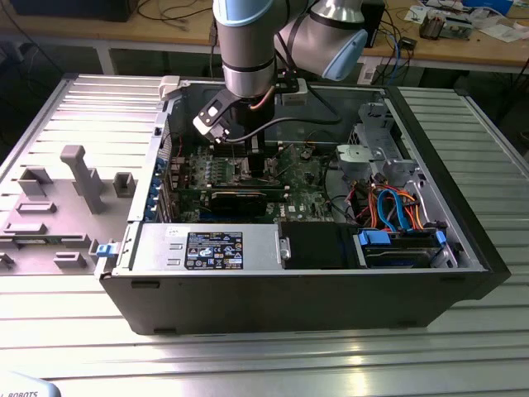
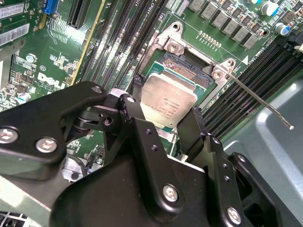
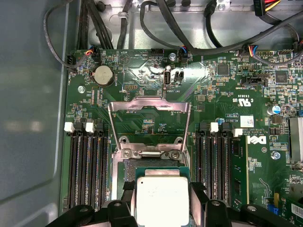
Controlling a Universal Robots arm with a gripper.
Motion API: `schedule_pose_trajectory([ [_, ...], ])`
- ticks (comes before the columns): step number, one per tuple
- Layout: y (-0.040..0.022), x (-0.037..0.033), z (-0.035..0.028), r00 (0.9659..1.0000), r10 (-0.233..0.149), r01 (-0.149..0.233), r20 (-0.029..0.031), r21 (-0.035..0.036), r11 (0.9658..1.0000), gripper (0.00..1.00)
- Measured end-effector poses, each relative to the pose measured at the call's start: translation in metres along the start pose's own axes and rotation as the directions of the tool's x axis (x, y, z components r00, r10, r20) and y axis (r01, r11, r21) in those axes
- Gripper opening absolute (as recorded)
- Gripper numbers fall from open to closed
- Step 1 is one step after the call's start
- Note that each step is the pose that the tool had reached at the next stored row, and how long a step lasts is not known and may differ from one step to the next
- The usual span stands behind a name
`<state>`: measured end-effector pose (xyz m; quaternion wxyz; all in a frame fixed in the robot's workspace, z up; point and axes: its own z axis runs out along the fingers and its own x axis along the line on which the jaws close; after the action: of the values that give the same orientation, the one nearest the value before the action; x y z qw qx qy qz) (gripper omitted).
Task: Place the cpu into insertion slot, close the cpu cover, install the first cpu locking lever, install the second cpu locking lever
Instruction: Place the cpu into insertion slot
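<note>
Cpu (image 3: 162,198) pinched tight by the gripper (image 2: 163,113), hanging just over the insertion slot (image 2: 189,64) and not in yet, cpu cover (image 3: 149,101) flipped open, locking lever (image 2: 258,100) loose, so likely all four jobs left to do.

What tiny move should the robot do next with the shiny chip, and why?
Probably ease the cpu straight down: the tool grips it over the insertion slot, which looks empty, and the cpu cover stands open.

Insertion slot (image 2: 185,64) lay uncovered, cpu cover (image 3: 149,103) stood raised at its edge, memory slots (image 3: 87,170) flanked both sides closely.
</note>
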<state>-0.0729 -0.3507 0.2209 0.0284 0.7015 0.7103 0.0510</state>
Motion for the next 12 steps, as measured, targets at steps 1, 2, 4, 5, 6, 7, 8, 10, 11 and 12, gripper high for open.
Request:
schedule_pose_trajectory([
  [1, 0.0000, 0.0000, 0.0000, 1.0000, 0.000, 0.000, 0.0000, 0.0001, 1.0000, 0.55],
  [2, 0.0000, 0.0000, 0.0000, 1.0000, 0.000, 0.000, 0.0000, 0.0000, 1.0000, 0.55],
  [4, 0.0000, 0.0000, 0.0003, 1.0000, 0.000, 0.000, -0.0001, 0.0000, 1.0000, 0.55],
  [5, -0.0005, -0.0001, 0.0041, 1.0000, 0.000, 0.000, 0.0006, 0.0000, 1.0000, 0.55],
  [6, -0.0012, -0.0002, 0.0071, 1.0000, 0.000, 0.000, 0.0011, 0.0001, 1.0000, 0.55],
  [7, -0.0012, -0.0001, 0.0071, 1.0000, 0.000, 0.000, 0.0010, 0.0001, 1.0000, 0.55],
  [8, -0.0012, 0.0001, 0.0070, 1.0000, 0.000, 0.000, 0.0009, 0.0000, 1.0000, 0.55],
  [10, -0.0011, 0.0013, 0.0052, 1.0000, 0.000, 0.000, 0.0010, 0.0000, 1.0000, 0.55],
  [11, -0.0010, 0.0027, 0.0053, 1.0000, 0.000, 0.000, 0.0011, 0.0001, 1.0000, 0.55],
  [12, -0.0009, 0.0057, 0.0053, 1.0000, 0.000, 0.000, 0.0022, 0.0000, 1.0000, 0.55],
])
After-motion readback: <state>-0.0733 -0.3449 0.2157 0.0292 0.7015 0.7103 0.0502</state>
